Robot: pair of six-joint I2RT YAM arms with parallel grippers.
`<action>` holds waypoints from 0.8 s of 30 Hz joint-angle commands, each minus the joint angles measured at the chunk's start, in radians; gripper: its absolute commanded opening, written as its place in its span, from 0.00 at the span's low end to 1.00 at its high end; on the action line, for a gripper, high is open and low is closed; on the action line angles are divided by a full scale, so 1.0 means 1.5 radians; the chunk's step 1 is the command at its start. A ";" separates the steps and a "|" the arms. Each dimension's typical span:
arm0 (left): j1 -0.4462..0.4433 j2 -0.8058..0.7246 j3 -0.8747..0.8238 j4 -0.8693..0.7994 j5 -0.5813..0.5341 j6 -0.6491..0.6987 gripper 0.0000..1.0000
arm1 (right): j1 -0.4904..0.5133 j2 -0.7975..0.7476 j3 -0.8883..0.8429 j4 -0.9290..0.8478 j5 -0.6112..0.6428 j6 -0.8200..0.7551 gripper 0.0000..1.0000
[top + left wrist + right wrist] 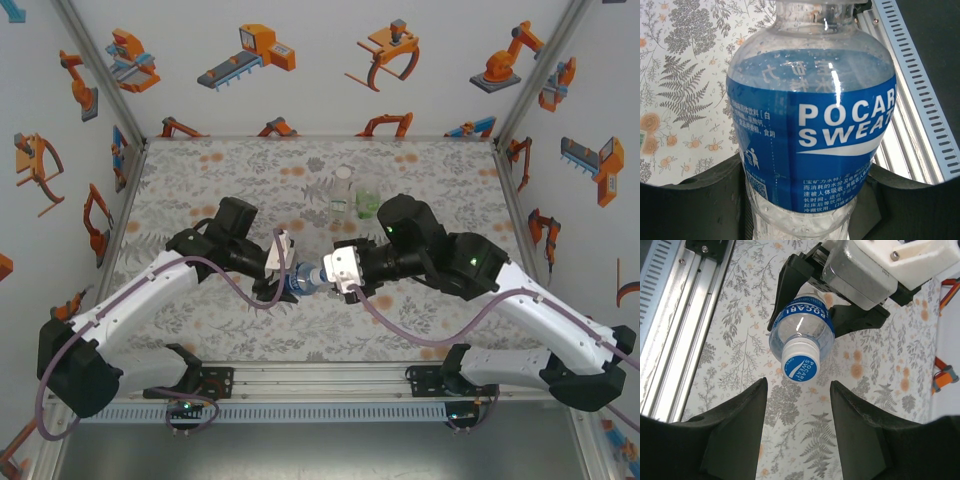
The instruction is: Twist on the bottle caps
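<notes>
The blue-label bottle is held sideways above the table, with my left gripper shut on its lower body. A whitish bottle cap with a blue top sits on the bottle's neck and faces my right gripper. That gripper is open, and its two dark fingers stand a short way back from the cap without touching it. From above, the left gripper, the bottle and the right gripper meet at the table's middle. I cannot tell how tightly the cap sits.
Two more bottles stand upright behind the arms: one with a white-and-green label and a green-tinted one. The metal rail runs along the near edge. Patterned walls close in the sides and back.
</notes>
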 commanded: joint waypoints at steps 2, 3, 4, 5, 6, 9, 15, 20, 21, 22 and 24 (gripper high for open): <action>-0.005 0.007 0.021 -0.022 0.031 0.023 0.00 | 0.005 0.009 0.006 0.013 -0.022 -0.042 0.49; -0.004 0.008 0.022 -0.024 0.032 0.023 0.00 | 0.006 0.013 0.007 0.013 -0.025 -0.042 0.48; -0.005 0.008 0.022 -0.024 0.031 0.024 0.00 | 0.006 0.015 0.008 0.014 -0.029 -0.042 0.47; -0.006 0.008 0.022 -0.024 0.032 0.024 0.00 | 0.007 0.018 0.008 0.016 -0.033 -0.042 0.46; -0.006 0.008 0.023 -0.025 0.031 0.024 0.00 | 0.008 0.022 0.009 0.018 -0.036 -0.042 0.46; -0.005 0.009 0.023 -0.025 0.031 0.024 0.00 | 0.010 0.029 0.010 0.022 -0.040 -0.042 0.44; -0.006 0.009 0.023 -0.026 0.031 0.025 0.00 | 0.011 0.039 0.010 0.026 -0.046 -0.042 0.39; -0.006 0.010 0.024 -0.026 0.031 0.024 0.00 | 0.013 0.038 0.004 0.023 -0.048 -0.031 0.29; -0.005 0.010 0.025 -0.026 0.031 0.024 0.00 | 0.013 0.037 0.000 0.032 -0.044 -0.007 0.26; -0.006 0.010 0.026 -0.026 0.029 0.022 0.00 | 0.012 0.035 -0.006 0.046 -0.033 0.029 0.23; -0.006 0.009 0.028 -0.026 0.012 0.013 0.00 | 0.013 0.028 -0.021 0.076 -0.003 0.115 0.15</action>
